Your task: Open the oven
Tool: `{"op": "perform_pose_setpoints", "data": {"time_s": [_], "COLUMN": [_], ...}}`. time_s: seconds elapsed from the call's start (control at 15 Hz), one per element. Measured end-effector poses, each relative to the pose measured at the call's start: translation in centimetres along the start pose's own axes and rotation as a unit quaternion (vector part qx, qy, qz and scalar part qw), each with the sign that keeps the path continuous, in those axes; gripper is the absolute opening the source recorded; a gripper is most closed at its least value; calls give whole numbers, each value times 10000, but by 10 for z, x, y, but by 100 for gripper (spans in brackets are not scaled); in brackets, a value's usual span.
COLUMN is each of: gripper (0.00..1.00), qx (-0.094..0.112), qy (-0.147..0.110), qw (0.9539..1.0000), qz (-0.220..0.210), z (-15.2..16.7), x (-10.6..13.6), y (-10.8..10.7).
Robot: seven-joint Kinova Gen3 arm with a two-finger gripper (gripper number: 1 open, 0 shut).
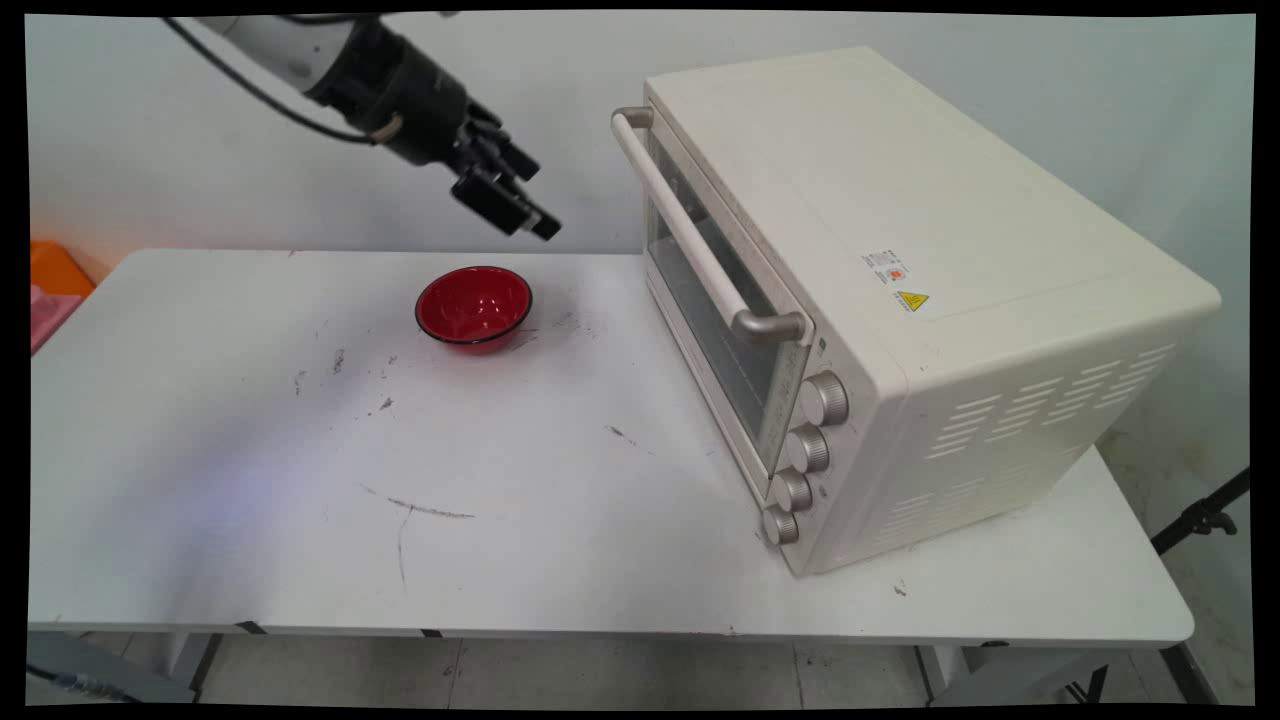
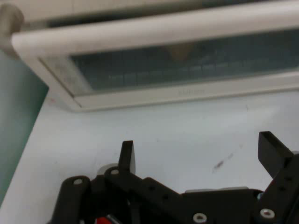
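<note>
While the oven glass looks dark & blurry, what's inside the big cream-white metal toaster oven [image 1: 900, 300] is hard to see; its door w/ long bar handle [image 1: 700, 235] is closed. The black two-finger gripper [image 1: 520, 195] hangs in the air w/ fingers [image 2: 127, 154] spread wide, holding nothing. A small round red bowl [image 1: 473, 307] sits just below it on the white table [image 1: 300, 500], nothing in it, left of the oven.

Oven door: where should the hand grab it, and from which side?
Grip the bar handle across the top of the oven door, probably mid-span, coming from the bowl side. It stands off the glass on end posts, so fingers should fit around it. The hand is open and empty.
</note>
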Motion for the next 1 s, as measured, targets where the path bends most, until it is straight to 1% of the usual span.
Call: {"op": "perform_pose_setpoints", "data": {"time_s": [0.47, 0.73, 0.8, 1.0], "gripper": [100, 100, 0, 0], "qx": [94, 148, 159, 180], "qy": [285, 397, 420, 468], "qw": [9995, 9991, 9990, 9987], "qz": [-33, -48, -53, -69], "z": [11, 19, 22, 30], "x": [46, 65, 69, 78], "y": [8, 11, 11, 14]}}
